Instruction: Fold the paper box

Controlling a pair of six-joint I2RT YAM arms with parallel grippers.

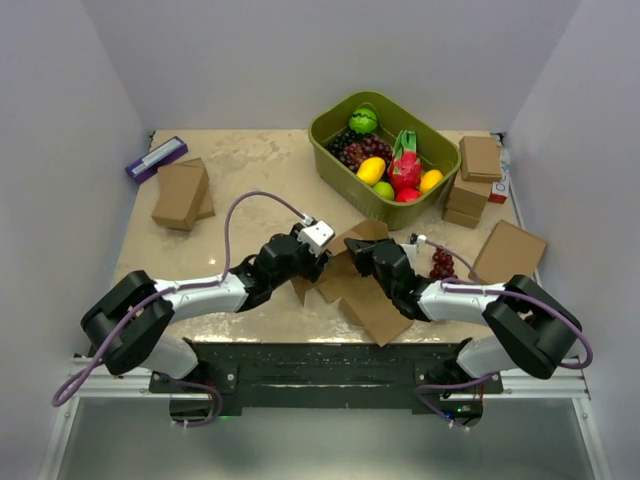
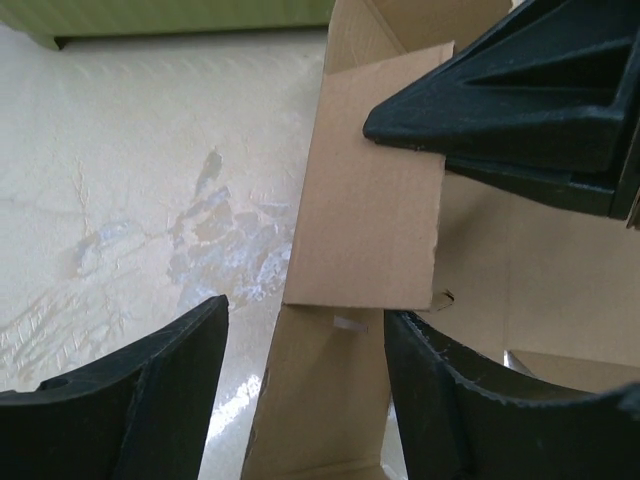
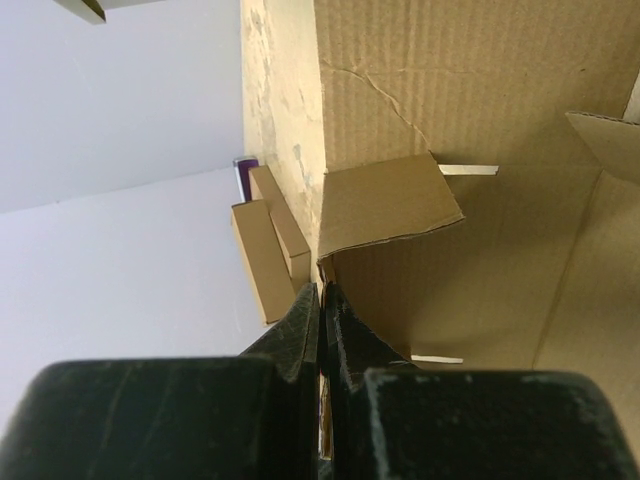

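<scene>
Flap-folding step: the spread left hand (image 2: 305,322) straddled a flap (image 2: 365,200) of the paper box (image 1: 375,310). The right hand (image 3: 320,292) held an edge of the box, pressed together. Next likely needed a pinch and tuck.

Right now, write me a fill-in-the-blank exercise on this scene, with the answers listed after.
The right gripper is pinched ____ on an edge of the paper box.
The left gripper stands ____ astride a flap of the box.
The fruit lies in a bin coloured ____.
Missing words: shut; open; green.
</scene>
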